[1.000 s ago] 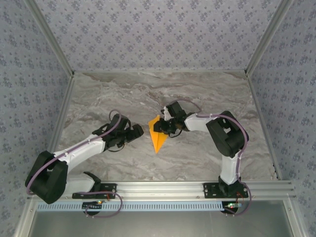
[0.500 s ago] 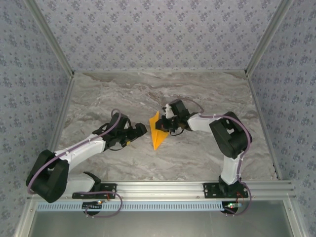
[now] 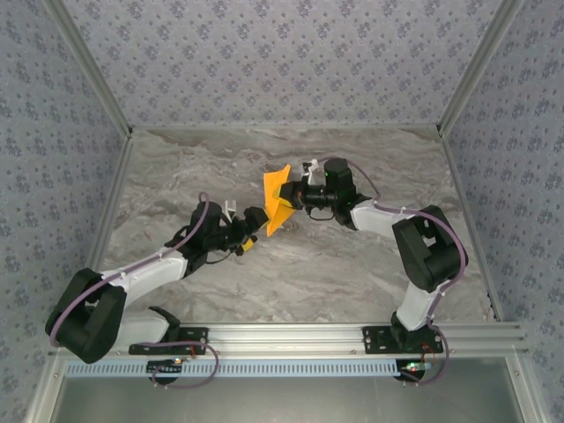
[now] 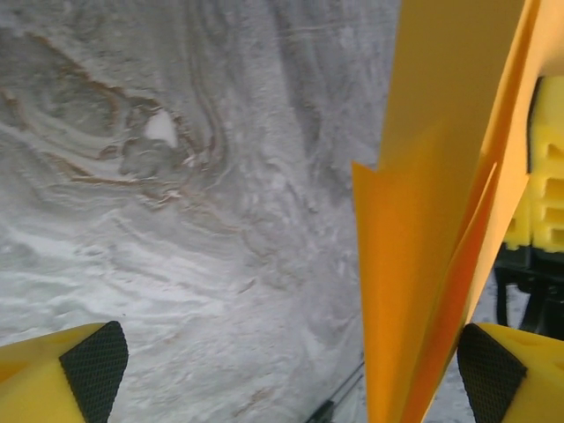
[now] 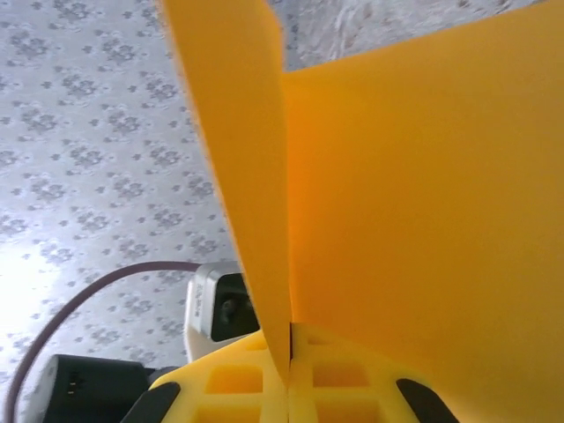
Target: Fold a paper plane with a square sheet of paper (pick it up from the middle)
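Two end effectors meet near the centre of the top view. There the folded orange sheet of paper point(image 3: 277, 198) stands on edge above the marbled tabletop point(image 3: 370, 264), with its wide end toward the top of the frame and its narrow tip pointing lower left. From overhead we see the right end effector point(image 3: 295, 197) at the sheet's right side and the left end effector point(image 3: 254, 231) just left of its tip, but not how either one grips.

The right wrist view settles that for its own arm. Two orange layers point(image 5: 405, 176) run down into the seam between the yellow fingers point(image 5: 233, 388), which are clenched on the fold at the bottom of the frame.

In the left wrist view the left end effector point(image 4: 291, 366) is spread wide, with black pads point(image 4: 92, 361) in the lower corners. The paper point(image 4: 423, 220) hangs in the right half, close to the right-hand pad. We cannot tell whether the two touch.
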{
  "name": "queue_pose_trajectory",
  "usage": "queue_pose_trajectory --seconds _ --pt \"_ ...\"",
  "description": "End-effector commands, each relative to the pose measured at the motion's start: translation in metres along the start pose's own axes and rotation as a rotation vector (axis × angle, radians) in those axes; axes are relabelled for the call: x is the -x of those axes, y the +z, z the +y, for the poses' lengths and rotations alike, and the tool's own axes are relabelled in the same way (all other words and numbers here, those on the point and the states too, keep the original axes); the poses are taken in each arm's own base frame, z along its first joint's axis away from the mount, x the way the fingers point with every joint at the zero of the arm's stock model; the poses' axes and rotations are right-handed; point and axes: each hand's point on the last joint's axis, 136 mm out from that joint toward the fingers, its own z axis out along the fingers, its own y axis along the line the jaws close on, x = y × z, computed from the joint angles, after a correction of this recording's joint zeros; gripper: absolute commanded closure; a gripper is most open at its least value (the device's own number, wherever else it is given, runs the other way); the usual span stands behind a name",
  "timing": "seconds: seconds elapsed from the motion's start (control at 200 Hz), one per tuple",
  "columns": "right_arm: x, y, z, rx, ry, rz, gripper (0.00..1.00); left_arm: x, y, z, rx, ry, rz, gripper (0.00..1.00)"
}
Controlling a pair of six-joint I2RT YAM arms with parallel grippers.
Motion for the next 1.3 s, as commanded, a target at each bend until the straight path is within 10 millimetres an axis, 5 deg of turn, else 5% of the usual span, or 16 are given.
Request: queue_pose_trajectory --seconds 0.0,0.205,0.365,0.879,1.049,1.294 --pt "-0.008 0.002 0.026 0.076 0.021 0.041 0.92 0.008 -0.009 -0.047 -0.188 0.015 -0.031 0.02" --pt "-0.019 0.008 0.037 0.104 0.040 0.072 0.92 0.015 -0.018 -0.075 -0.332 -0.025 -0.080 0.09" --pt "-0.021 0.008 0.042 0.115 0.044 0.078 0.91 0.018 -0.027 -0.089 -0.364 -0.013 -0.110 0.31" --pt "-0.027 0.003 0.031 0.061 0.043 0.096 0.83 0.019 -0.022 -0.069 -0.232 0.048 -0.127 0.86" --pt "-0.024 -0.023 0.001 -0.132 -0.069 0.052 0.60 0.025 -0.032 -0.038 0.019 0.156 -0.175 0.93" --pt "-0.020 -0.082 -0.034 -0.481 -0.237 -0.066 0.41 0.043 -0.079 0.013 0.624 0.419 -0.209 0.97"
